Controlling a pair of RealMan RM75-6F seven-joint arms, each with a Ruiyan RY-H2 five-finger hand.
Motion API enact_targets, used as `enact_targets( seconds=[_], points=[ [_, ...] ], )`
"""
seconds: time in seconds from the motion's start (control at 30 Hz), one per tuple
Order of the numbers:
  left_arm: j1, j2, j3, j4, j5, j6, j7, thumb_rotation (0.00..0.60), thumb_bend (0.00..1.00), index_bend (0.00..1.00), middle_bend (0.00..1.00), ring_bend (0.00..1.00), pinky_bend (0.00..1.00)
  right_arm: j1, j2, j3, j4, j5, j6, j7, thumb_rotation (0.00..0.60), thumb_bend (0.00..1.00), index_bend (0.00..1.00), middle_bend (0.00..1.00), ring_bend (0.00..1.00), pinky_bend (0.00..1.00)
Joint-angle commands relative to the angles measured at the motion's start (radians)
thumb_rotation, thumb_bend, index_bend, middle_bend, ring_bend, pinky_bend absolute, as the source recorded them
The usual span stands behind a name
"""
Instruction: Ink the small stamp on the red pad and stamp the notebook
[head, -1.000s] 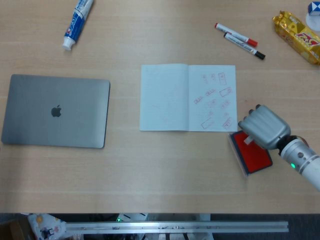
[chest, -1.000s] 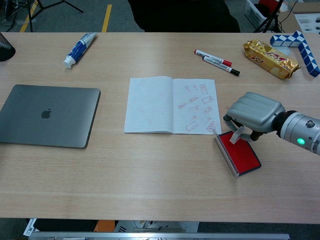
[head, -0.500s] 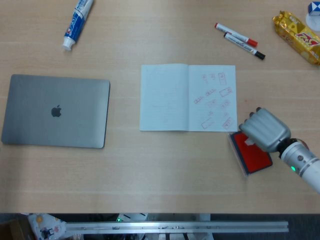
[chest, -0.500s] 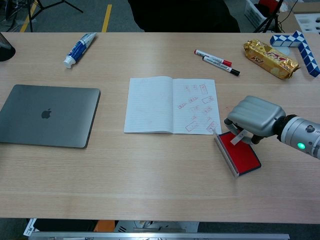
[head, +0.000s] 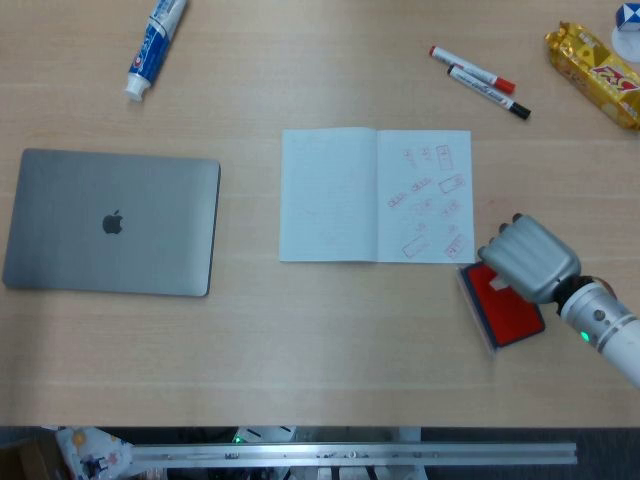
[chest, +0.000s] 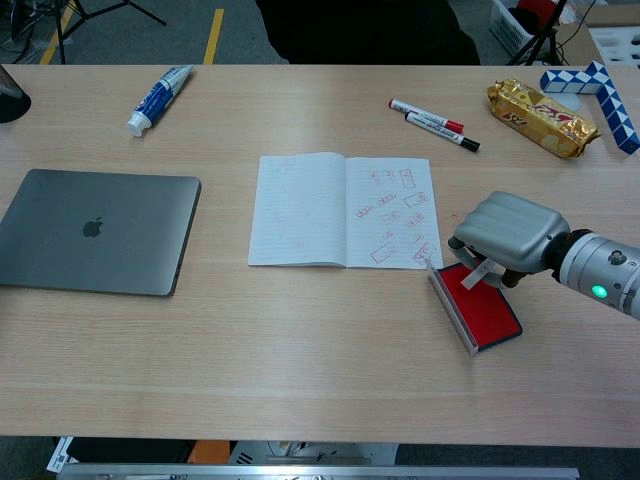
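The right hand (chest: 508, 236) hung low over the red pad (chest: 482, 309), fingers curled downward and pinching the small stamp (chest: 482, 275), a pale strip that slanted down from under the palm with its lower end on the red surface. From the head view the same hand (head: 527, 259) covered the far end of the pad (head: 508, 312), and only a sliver of the stamp (head: 496, 286) showed beneath the knuckles.

The pad's lid (chest: 451, 310) stood open along the edge away from the wrist, tilted up from the worktop (chest: 320, 380). Just beyond that lid lay the notebook (chest: 345, 210), open and flat, its page nearer the hand scattered with small red stamp marks and its other page nearly bare.

Past the fingertips, well apart, two markers (chest: 434, 119) lay side by side. A gold snack packet (chest: 541, 118) sat farther out on the wrist side. A closed grey laptop (chest: 95, 231) and a tube of toothpaste (chest: 158, 98) lay far off beyond the notebook. The left hand appeared in neither view.
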Motion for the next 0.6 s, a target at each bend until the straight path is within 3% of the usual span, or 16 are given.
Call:
enact_targets(
  seconds=[0.03,0.33,0.6],
  points=[
    [0.0,0.0,0.0,0.001,0.0,0.0,0.0,0.6,0.24,0.16,0.11,0.25,0.23,0.0,0.0,-0.001,0.0,0.0,0.001,-0.002,0.6,0.54,0.77,0.63,0.49,0.47],
    [-0.004,0.005,-0.002,-0.006,0.002,-0.004,0.002,0.6,0.24,0.15,0.11,0.25,0.23,-0.005,0.057,0.022,-0.057,0.001,0.025,0.051,0.6,0.54,0.77,0.63,0.49,0.47],
    [-0.007,0.018,-0.002,-0.031,0.014,0.002,0.01,0.6,0.24,0.15,0.11,0.25,0.23,0.01,0.155,0.091,-0.141,0.012,0.039,0.164,0.6,0.54,0.77,0.63,0.49,0.47]
  ],
)
